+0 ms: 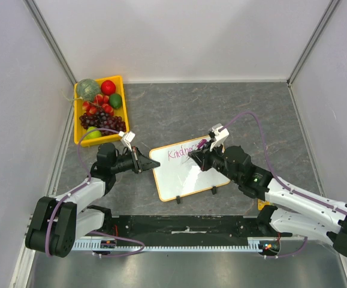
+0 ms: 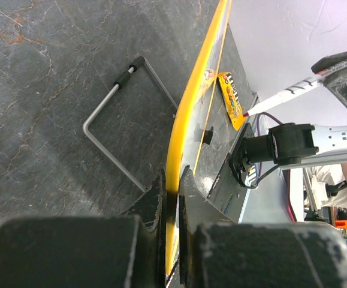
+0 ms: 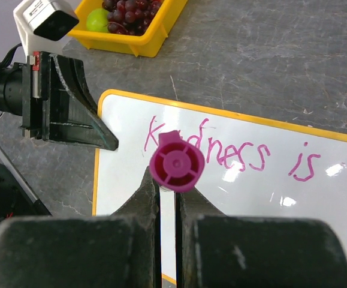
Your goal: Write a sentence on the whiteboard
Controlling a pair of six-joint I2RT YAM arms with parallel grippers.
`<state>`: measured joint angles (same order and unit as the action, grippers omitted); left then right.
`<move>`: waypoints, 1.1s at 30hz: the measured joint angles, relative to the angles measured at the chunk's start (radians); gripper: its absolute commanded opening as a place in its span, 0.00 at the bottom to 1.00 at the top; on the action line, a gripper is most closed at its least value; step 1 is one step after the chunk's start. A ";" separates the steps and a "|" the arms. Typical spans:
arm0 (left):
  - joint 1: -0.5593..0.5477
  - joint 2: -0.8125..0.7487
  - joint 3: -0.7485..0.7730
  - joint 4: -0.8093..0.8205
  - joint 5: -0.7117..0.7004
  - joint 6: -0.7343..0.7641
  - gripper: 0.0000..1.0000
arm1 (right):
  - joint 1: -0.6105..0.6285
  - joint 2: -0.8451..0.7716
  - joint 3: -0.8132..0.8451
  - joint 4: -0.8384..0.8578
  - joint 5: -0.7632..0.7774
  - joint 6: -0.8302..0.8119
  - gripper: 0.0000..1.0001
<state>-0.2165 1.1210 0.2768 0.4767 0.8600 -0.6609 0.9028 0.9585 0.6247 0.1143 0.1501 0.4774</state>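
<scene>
The whiteboard (image 1: 188, 174), white with an orange-yellow frame, lies tilted in the middle of the table. The sentence (image 1: 184, 150) in pink marker reads "Kindness is" in the right wrist view (image 3: 239, 155), on one line. My left gripper (image 1: 144, 162) is shut on the board's left frame edge (image 2: 179, 138), which runs between its jaws (image 2: 172, 183). My right gripper (image 1: 201, 155) is shut on a magenta-capped marker (image 3: 176, 163), held over the board with its tip hidden. My right gripper (image 3: 167, 187) looks down on the board (image 3: 263, 210). The left gripper's fingers (image 3: 71, 114) show at the board's corner.
A yellow tray (image 1: 77, 129) of fruit, with grapes, strawberries, a lime and a melon, stands at the back left and shows in the right wrist view (image 3: 143, 43). A wire stand (image 2: 110, 114) lies under the board. A small yellow packet (image 1: 261, 204) lies near the right arm.
</scene>
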 measured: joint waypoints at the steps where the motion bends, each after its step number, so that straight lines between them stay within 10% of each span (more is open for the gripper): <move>1: 0.000 0.000 0.000 0.001 0.001 0.000 0.02 | 0.010 0.000 -0.004 0.005 0.007 -0.004 0.00; 33: -0.003 -0.011 0.000 -0.007 0.002 0.000 0.02 | 0.036 -0.114 -0.066 0.065 0.045 -0.034 0.00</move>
<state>-0.2195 1.1099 0.2768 0.4694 0.8623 -0.6609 0.9386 0.8440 0.5591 0.1795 0.1947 0.4435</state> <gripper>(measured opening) 0.066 0.059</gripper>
